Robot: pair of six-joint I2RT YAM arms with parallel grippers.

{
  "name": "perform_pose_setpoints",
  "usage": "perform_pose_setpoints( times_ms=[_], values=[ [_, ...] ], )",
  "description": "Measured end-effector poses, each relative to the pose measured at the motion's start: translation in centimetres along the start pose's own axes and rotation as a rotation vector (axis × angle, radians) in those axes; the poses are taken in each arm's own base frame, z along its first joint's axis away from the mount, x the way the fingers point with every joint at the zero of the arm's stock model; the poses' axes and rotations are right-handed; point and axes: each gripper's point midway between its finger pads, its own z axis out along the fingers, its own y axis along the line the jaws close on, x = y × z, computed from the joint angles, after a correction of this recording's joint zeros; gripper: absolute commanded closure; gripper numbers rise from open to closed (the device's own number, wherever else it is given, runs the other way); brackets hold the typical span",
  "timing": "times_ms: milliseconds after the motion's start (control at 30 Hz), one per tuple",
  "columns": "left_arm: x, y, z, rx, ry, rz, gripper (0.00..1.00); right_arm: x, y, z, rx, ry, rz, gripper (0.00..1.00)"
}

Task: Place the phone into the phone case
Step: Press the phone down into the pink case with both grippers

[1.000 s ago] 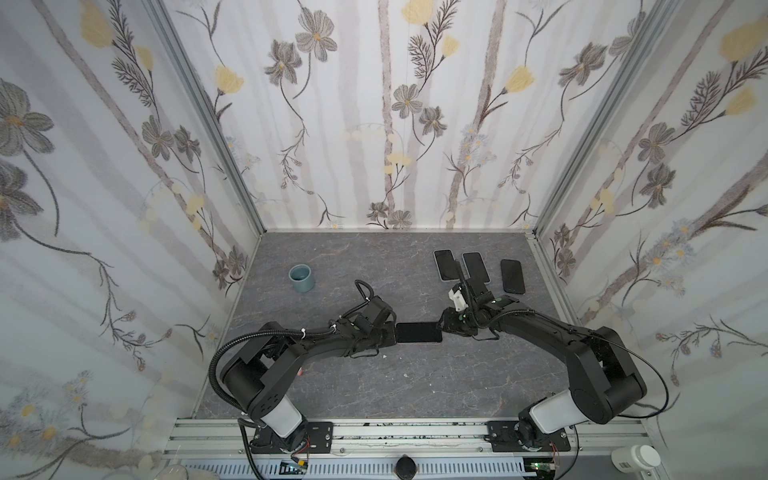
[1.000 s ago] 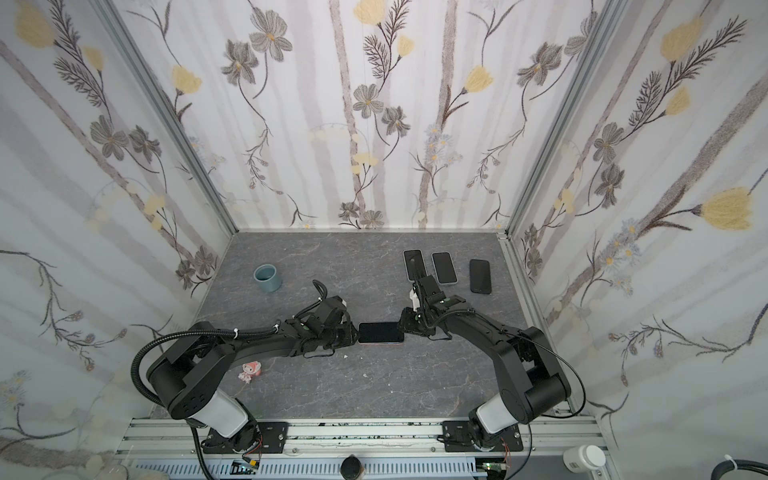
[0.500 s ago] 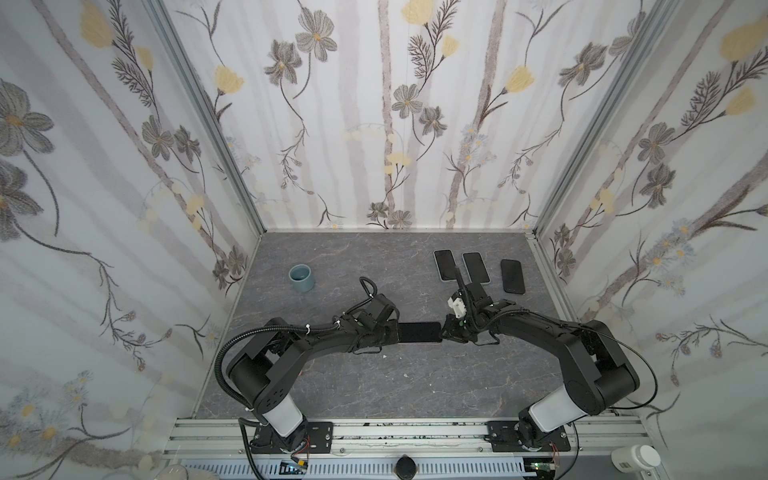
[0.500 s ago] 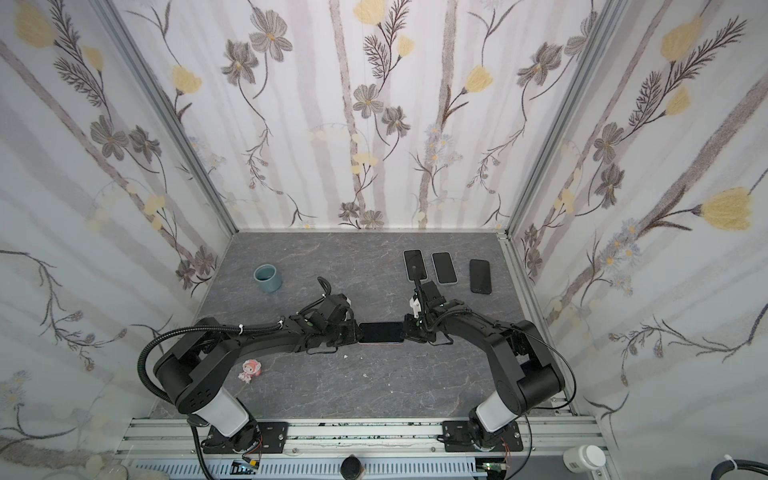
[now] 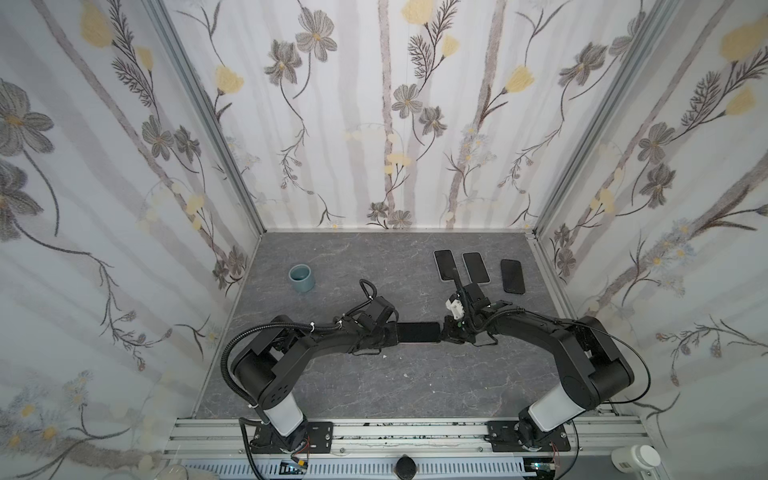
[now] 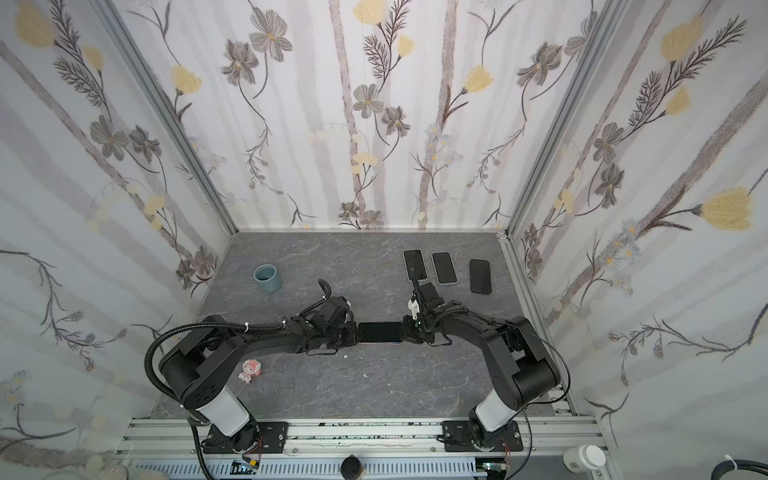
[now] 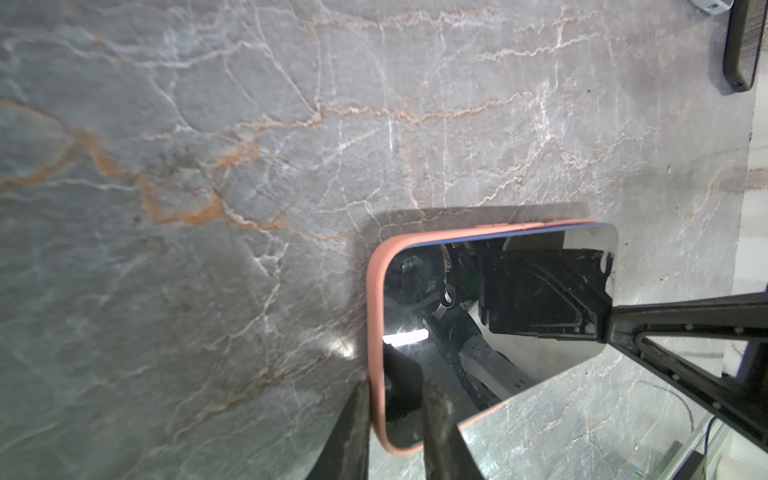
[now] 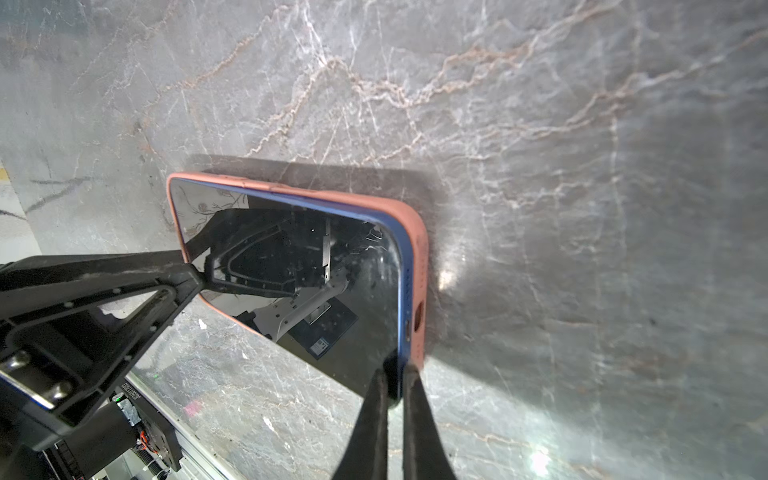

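Marble tabletop [image 5: 374, 386]: phone [image 8: 340, 266] in phone case [image 8: 417, 266]. My left gripper [image 7: 395, 384], slightly parted, straddles the case's end; my right gripper [image 8: 395, 370], closed tight, touches the phone.

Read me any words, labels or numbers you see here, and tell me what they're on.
No text can be read.
Label on the white bottle: too small to read.
Sticker mirrored in the phone screen: too blurred to read.
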Motion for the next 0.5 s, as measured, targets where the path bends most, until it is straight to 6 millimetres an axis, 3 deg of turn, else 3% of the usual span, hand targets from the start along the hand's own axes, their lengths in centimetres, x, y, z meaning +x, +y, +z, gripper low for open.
perform_pose_setpoints(
  times_ms=[500],
  values=[
    [-0.02, 0.05, -0.01, 0.011, -0.012, -0.007, 0.76, 0.3, -0.55, 0.56, 0.103, 0.011, -0.05, 0.93]
  ],
)
